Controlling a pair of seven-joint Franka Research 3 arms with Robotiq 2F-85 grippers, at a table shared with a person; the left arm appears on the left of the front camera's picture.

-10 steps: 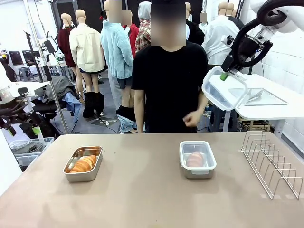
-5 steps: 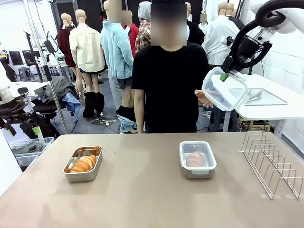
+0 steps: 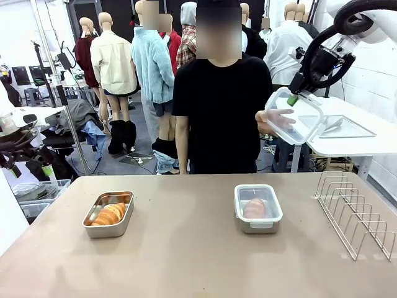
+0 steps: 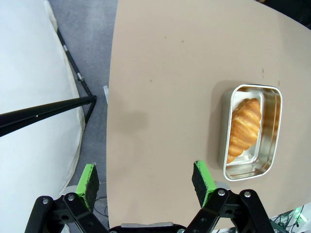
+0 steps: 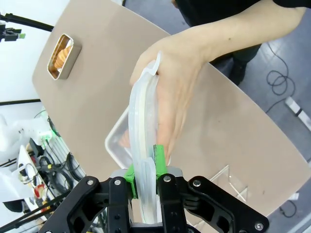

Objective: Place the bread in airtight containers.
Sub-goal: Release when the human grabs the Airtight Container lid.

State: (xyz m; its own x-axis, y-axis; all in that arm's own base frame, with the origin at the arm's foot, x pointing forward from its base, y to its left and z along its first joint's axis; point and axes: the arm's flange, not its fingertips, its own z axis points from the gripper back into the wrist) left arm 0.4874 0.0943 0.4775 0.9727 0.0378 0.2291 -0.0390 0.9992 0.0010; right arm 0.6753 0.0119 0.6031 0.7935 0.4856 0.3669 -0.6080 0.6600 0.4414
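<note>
Croissants sit in two steel pans on the desk: an open pan at left, a lidded pan right of centre. High at far right, the right tool pinches a clear lid while a person's hand grasps it. Left wrist: left tool gapes wide, empty, beside the open pan's croissant. Right wrist: green pads clamp the lid's edge.

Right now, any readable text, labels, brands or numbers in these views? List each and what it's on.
None readable.
Clear lid in the right gripper: no print visible.
Open steel pan and lidded pan: no markings visible.
Table and wire rack: bare.
Background clutter: too small and blurred to tell.
</note>
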